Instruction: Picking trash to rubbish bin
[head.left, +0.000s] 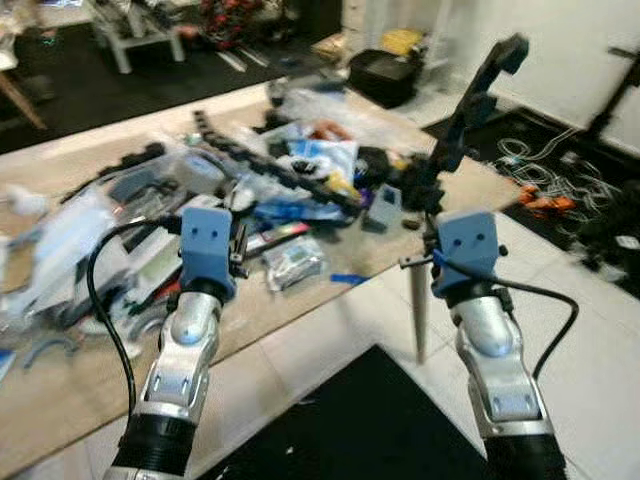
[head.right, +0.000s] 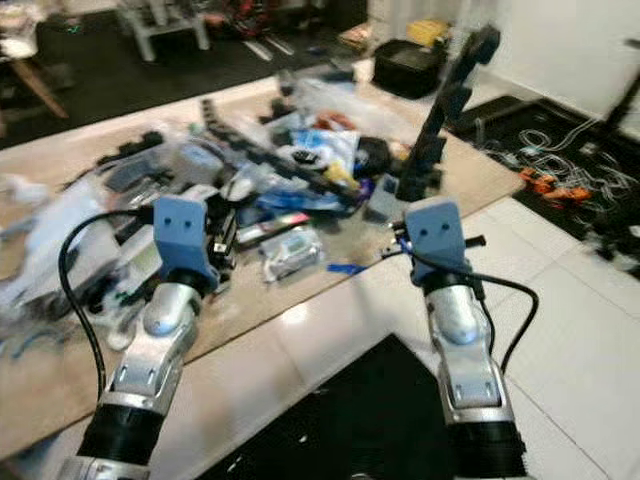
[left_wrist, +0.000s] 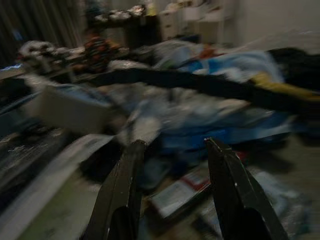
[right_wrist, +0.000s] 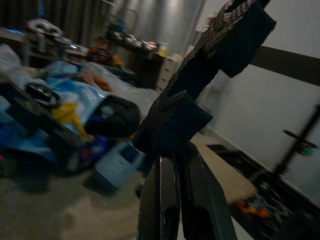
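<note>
A wooden table (head.left: 60, 395) carries a heap of trash: clear plastic bags (head.left: 70, 235), blue wrappers (head.left: 320, 155), a clear packet (head.left: 293, 262) and a long black segmented chain (head.left: 270, 160) lying across it. My right gripper (right_wrist: 175, 156) is shut on a second black segmented strip (head.left: 470, 105). It holds the strip upright above the table's right corner. My left gripper (left_wrist: 172, 145) is open, low over the wrappers (left_wrist: 200, 120) near the table's front edge, with nothing between its fingers.
A small grey-blue box (head.left: 385, 207) lies beside the held strip's lower end. Right of the table is white tiled floor with tangled cables (head.left: 560, 180). A black mat (head.left: 370, 430) lies below the arms. A black bag (head.left: 385, 75) and furniture stand behind the table.
</note>
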